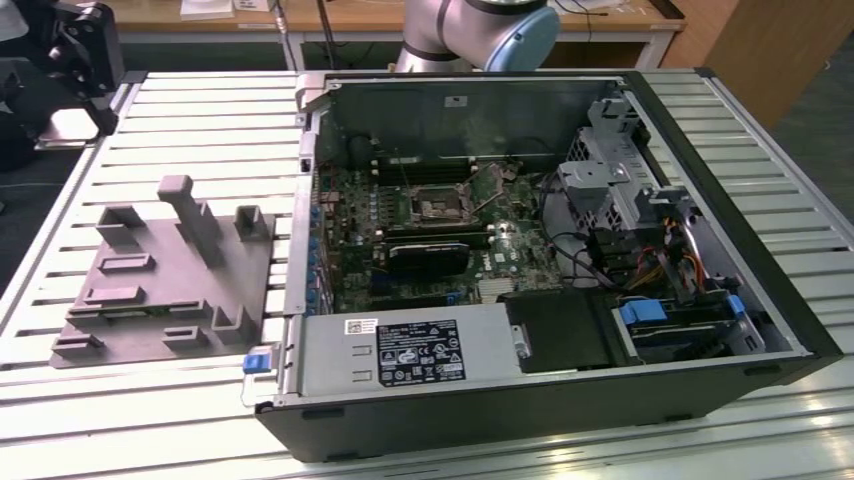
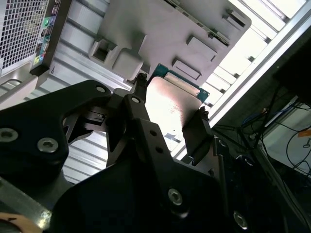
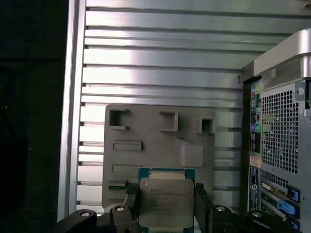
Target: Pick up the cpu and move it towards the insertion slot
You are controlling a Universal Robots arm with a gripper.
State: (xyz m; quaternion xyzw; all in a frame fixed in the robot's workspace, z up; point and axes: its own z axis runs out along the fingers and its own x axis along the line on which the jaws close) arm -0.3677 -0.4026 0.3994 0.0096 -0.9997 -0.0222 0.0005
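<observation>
My gripper [image 3: 165, 195] pinching chip [image 3: 166, 206] by two opposite edges, fingers [image 2: 194, 131] pressed against its sides, shiny top showing in both wrist views. Behind chip: grey fixture plate [image 3: 160, 141] on slatted metal table [image 3: 160, 73]. Computer case [image 3: 284, 145] just beside plate. Exterior view: slot [image 1: 439, 206] sits on green board [image 1: 514, 255] inside open case, well apart from plate.

Between the matt black fingers [image 3: 203, 206], the cpu [image 3: 166, 201] shows a smooth, shiny silver metal top. Beyond the fingers, the fixture block [image 3: 155, 145] is matt grey plastic; the ribbed tabletop [image 3: 160, 53] is bright bare metal.
</observation>
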